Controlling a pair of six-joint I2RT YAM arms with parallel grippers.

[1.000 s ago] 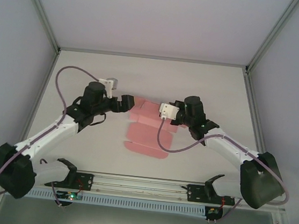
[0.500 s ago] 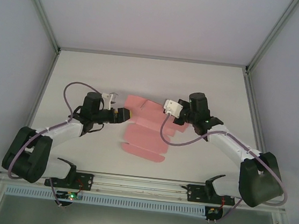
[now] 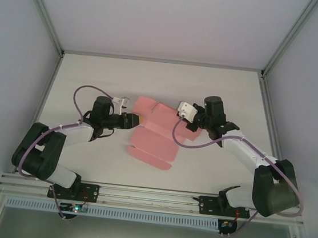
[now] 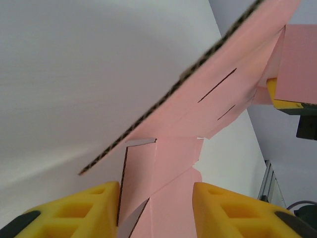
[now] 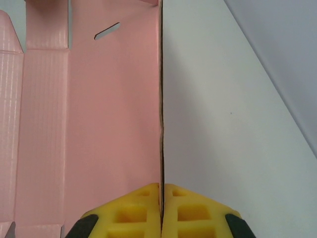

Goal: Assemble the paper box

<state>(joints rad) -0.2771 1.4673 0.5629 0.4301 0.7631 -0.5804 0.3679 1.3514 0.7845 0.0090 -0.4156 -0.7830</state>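
Note:
The paper box (image 3: 154,138) is a pink die-cut sheet with flaps and slots, held tilted above the middle of the table between both arms. My right gripper (image 3: 188,123) is at its right edge. In the right wrist view that gripper (image 5: 162,198) is shut on the thin card edge (image 5: 99,124). My left gripper (image 3: 136,120) meets the sheet's left side. In the left wrist view the left gripper (image 4: 156,191) is part-way open, with a folded flap (image 4: 168,168) filling the gap between its yellow pads. I cannot tell whether the pads press on the flap.
The white table (image 3: 151,83) stretches beyond the sheet to a grey back wall. Aluminium posts (image 3: 46,23) stand at the sides. A rail (image 3: 150,194) with both arm bases runs along the near edge. Purple cables loop off each arm.
The left arm has folded down and drawn back, and its jaws have narrowed around the sheet's left flap. The right gripper has shifted slightly right, and the sheet has tilted and swung.

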